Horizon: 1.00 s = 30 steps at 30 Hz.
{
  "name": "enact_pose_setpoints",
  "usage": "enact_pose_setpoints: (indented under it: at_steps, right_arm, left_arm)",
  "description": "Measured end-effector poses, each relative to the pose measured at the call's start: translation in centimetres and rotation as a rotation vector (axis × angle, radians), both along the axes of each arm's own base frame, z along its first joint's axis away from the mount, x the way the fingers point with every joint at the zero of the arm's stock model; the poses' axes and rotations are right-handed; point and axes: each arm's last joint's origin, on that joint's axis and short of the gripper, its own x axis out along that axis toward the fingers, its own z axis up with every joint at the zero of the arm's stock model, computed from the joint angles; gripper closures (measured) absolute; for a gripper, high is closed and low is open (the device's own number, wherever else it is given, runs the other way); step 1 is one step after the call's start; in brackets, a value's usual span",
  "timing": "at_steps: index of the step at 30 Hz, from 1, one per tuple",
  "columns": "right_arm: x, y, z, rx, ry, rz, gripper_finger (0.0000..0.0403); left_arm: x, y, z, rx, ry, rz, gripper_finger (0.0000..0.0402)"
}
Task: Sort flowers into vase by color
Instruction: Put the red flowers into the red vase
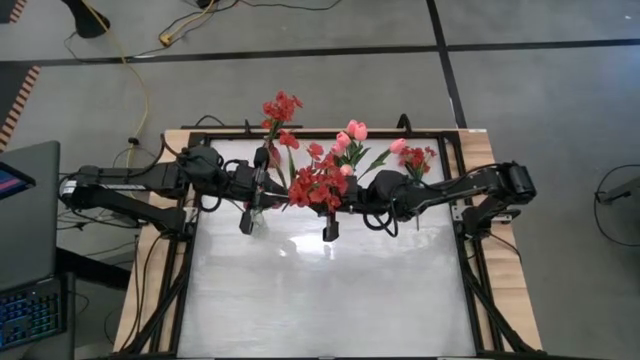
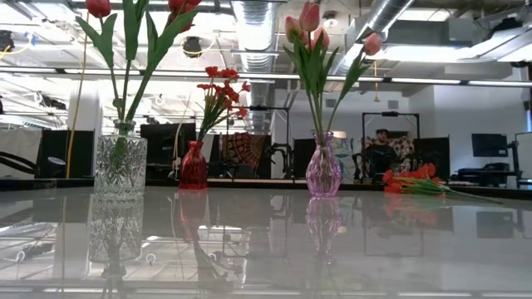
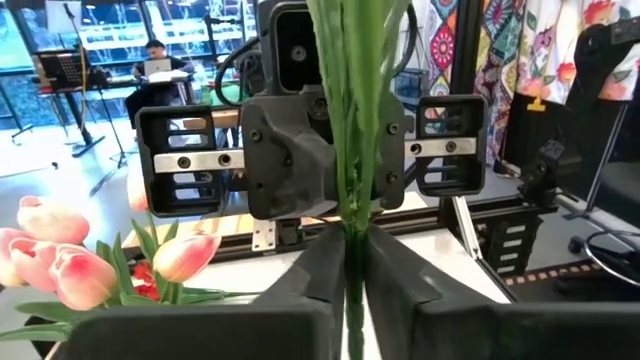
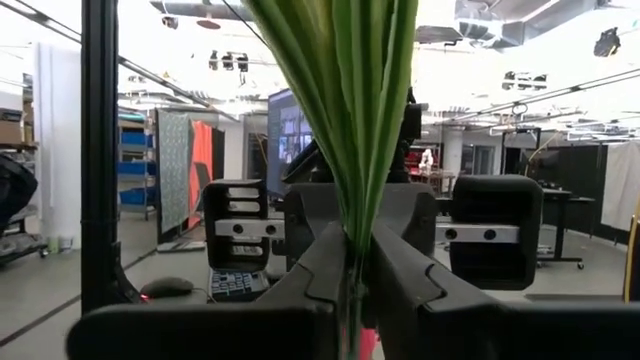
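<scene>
Both grippers are raised over the table's far half and face each other. Each is shut on upright green stems: left gripper (image 3: pixel 352 262), right gripper (image 4: pixel 357 262). In the high view a bushy red cluster (image 1: pixel 320 185) sits between the two arms and hides the fingertips. The low view shows neither gripper. It shows red tulips (image 2: pixel 125 50) standing in a clear glass vase (image 2: pixel 120 166), a red spray (image 2: pixel 220 91) in a red vase (image 2: pixel 193 168), and pink tulips (image 2: pixel 312 50) in a pink vase (image 2: pixel 322 166). My left gripper pinches the green stems (image 3: pixel 352 215) between its two fingers, coming at them level, and the stems stand upright across the fingers. The heads and lower ends are out of view. My right gripper pinches green stems and long leaves (image 4: pixel 355 215) the same way, level, from the opposite side.
More red flowers (image 2: pixel 411 183) lie flat on the table toward its right side, also seen as a red bunch (image 1: pixel 415 160) from above. A dark frame rail (image 1: pixel 330 133) borders the glossy tabletop. The near half of the tabletop (image 1: pixel 330 300) holds nothing. A person sits in the room beyond.
</scene>
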Motion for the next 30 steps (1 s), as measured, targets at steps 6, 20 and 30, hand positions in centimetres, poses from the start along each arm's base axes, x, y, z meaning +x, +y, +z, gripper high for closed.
enact_pose_setpoints:
  at_steps: [6,20,30]
  right_arm:
    - [0.1,0.0,-0.1,-0.001,0.015,0.0,0.0317]
    - [-0.7,0.0,0.3,-0.066,0.067,0.005,0.0168]
    - [-2.2,0.6,0.4,-0.096,0.241,0.008,0.0088]
  left_arm:
    - [0.0,0.0,0.1,0.01,-0.017,-0.001,0.0395]
    - [-0.6,0.0,1.6,0.009,-0.026,0.001,0.0399]
    - [-3.8,0.2,6.9,0.143,-0.11,0.074,0.0399]
